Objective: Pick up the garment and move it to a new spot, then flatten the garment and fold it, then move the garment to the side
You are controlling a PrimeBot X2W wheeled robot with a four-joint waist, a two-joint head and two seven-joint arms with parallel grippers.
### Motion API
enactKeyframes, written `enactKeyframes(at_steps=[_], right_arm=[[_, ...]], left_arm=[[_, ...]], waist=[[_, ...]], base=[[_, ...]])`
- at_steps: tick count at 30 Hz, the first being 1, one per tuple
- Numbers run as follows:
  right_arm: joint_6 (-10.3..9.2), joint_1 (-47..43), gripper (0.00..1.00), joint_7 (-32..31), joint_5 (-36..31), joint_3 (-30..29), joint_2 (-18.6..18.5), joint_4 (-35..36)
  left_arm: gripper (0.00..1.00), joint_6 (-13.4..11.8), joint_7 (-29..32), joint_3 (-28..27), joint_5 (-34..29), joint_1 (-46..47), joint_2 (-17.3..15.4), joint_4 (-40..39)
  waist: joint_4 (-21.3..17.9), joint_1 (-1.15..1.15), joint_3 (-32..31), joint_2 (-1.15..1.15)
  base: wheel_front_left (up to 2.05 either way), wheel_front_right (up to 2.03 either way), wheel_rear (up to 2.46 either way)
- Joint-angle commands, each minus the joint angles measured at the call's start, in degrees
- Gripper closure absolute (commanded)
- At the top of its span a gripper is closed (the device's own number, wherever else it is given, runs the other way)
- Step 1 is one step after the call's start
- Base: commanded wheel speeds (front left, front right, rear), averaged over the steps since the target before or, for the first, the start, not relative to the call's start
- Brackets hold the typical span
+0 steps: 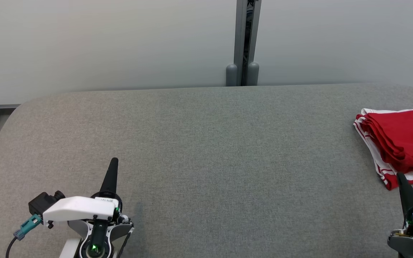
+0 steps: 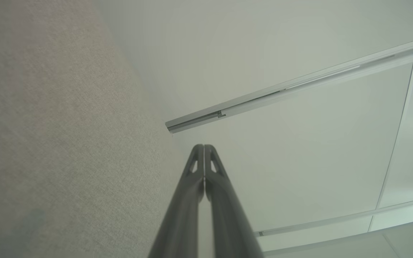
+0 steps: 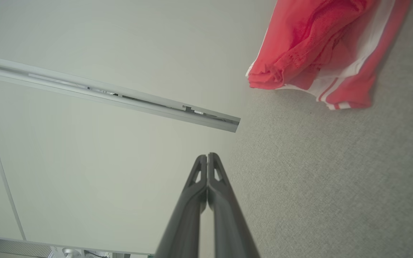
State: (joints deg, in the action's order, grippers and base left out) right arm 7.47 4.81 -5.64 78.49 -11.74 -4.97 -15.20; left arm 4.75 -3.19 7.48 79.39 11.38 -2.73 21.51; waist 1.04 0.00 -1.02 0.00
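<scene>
Grey woven-fabric desk (image 1: 206,143) with rounded corners, head view. Red mesh-cloth garment (image 1: 403,139) with white side stripes lies folded in a stack at the desk's far right edge, partly cut off by the frame. Left claw (image 1: 114,161) at lower left: two long dark fingers pressed together, holding nothing, well apart from the garment. Right claw (image 1: 400,175) at lower right: fingers likewise together, empty, tip just beside the garment's near hem. Grey metal post (image 1: 244,43) stands behind the desk between pale wall panels (image 1: 102,43).

Left wrist view: left claw (image 2: 204,147) fully closed, tips meeting, nothing between them. Desk (image 2: 48,143) fabric runs along one side; aluminium rail (image 2: 299,84) crosses the pale wall.

Right wrist view: right claw (image 3: 206,156) fully closed, empty. Garment (image 3: 321,46) rests on the desk (image 3: 317,179) ahead of the tips, apart from them.
</scene>
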Motion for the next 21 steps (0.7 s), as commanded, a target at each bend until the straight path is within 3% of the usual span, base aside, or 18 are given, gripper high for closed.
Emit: enactKeyframes(at_steps=[1, 21], right_arm=[[0.04, 1.08, 1.0, -0.59, 1.48, -0.53, -0.53, 0.15], [0.08, 2.56, 1.0, -3.6, 9.5, -3.24, -0.55, -0.84]], left_arm=[[1.0, 0.67, 0.31, -0.39, 1.62, 1.94, -0.22, -0.02], [1.0, 1.99, 1.77, -0.94, 9.83, 4.17, -0.25, 1.52]], waist=[[-0.05, 0.0, 0.06, 0.0], [-0.62, 0.0, 0.77, 0.0]], base=[[0.0, 0.0, 0.0], [0.0, 0.0, 0.0]])
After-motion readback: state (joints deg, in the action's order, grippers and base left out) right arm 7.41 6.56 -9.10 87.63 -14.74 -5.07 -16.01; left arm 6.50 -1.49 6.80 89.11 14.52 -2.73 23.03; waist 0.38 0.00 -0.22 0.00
